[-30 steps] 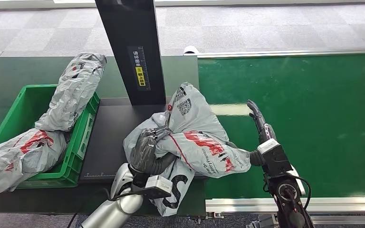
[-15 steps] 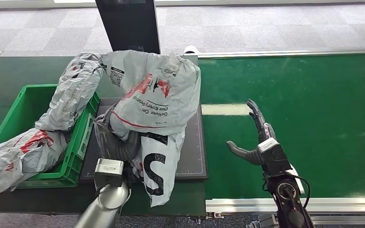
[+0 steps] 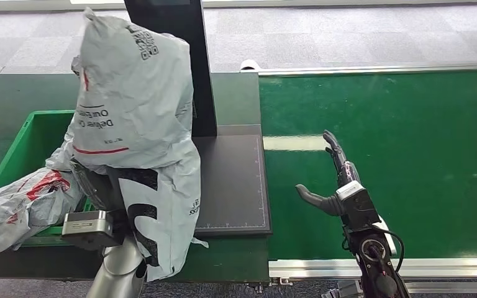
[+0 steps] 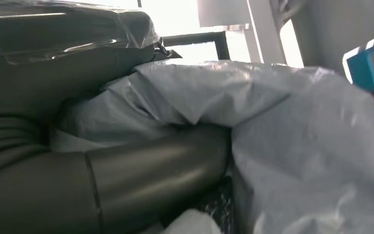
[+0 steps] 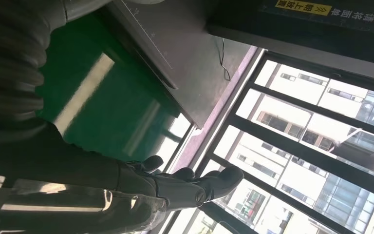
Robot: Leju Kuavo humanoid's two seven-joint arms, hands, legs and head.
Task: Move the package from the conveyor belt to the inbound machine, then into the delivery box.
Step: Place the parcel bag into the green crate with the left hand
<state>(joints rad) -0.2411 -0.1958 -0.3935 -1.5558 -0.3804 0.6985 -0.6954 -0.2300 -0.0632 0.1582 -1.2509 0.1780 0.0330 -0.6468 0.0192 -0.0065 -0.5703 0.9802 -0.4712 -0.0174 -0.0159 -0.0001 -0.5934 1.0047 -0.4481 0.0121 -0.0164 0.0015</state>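
Note:
My left hand [image 3: 96,186] grips a large grey plastic package [image 3: 130,105] printed in red and black, lifted high and hanging down over the right rim of the green delivery box [image 3: 37,121]. The package hides most of the hand. In the left wrist view the thumb [image 4: 151,170] presses against the crumpled grey package [image 4: 311,146]. The inbound machine's dark platform [image 3: 230,180] lies bare beside it, under its black column [image 3: 180,37]. My right hand [image 3: 332,180] is open above the green conveyor belt [image 3: 404,149], fingers spread and holding nothing; the right wrist view shows the same hand [image 5: 175,183].
Another grey package [image 3: 25,205] lies in the box and spills over its front left corner. A silver rail [image 3: 372,267] edges the belt's near side. Grey carpet floor [image 3: 348,31] lies beyond the table.
The left hand has lifted the package off the machine platform and carried it left, up over the box's rim. The right hand let go of the package early on and has since stayed still.

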